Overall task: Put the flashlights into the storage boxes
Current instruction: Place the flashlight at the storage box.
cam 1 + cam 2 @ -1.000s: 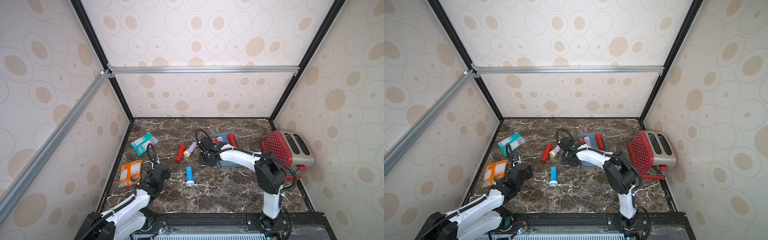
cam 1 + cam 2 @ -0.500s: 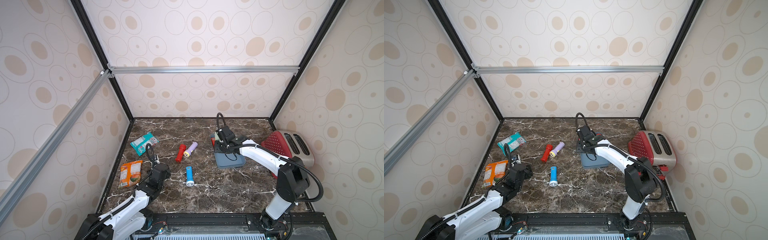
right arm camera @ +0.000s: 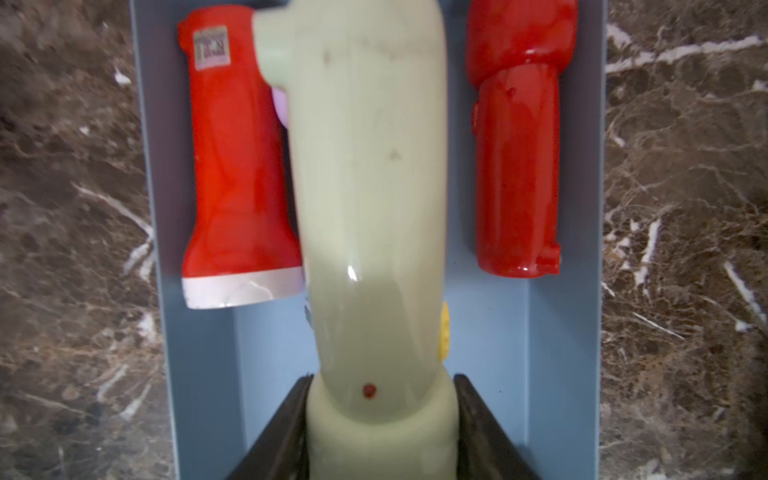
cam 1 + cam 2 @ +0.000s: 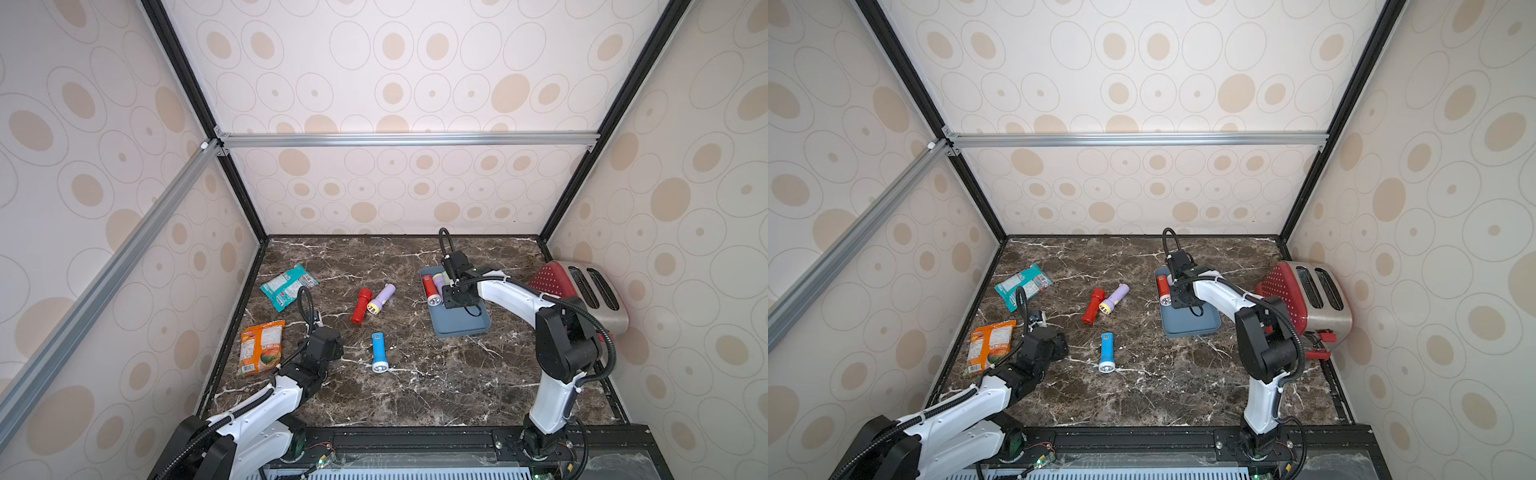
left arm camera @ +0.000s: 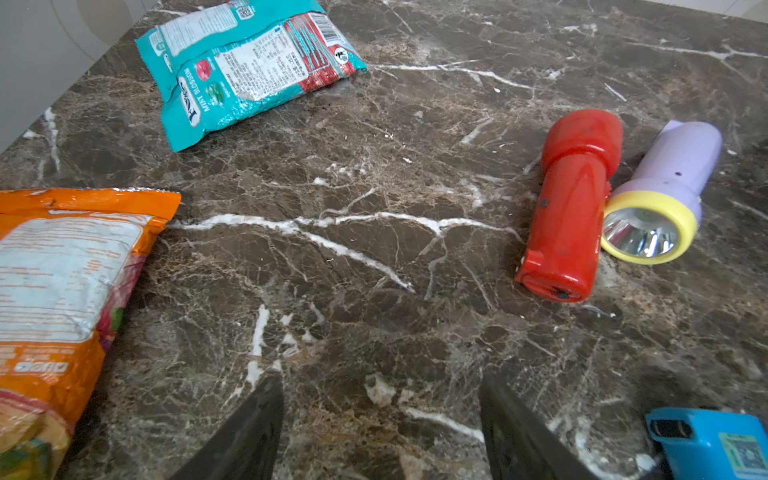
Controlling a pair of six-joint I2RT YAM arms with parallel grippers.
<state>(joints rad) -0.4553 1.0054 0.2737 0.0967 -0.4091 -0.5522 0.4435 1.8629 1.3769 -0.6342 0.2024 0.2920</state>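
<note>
Blue tray (image 3: 490, 328) holds two red flashlights (image 3: 237, 166) (image 3: 517, 166), maybe one lilac (image 4: 438, 284); right pincer (image 3: 382, 382) pinches green flashlight (image 3: 370, 187); left pincer (image 5: 380, 380) spread

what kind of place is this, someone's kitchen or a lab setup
Most likely a robot test cell, not a kitchen: a marble-look tabletop boxed in by patterned panels on an aluminium frame, two robot arms at its front edge.

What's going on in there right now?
Right gripper shut on pale green flashlight, over blue-grey tray. Left gripper open, empty. Red flashlight, lilac flashlight, blue flashlight loose on table. No obstruction seen.
</note>
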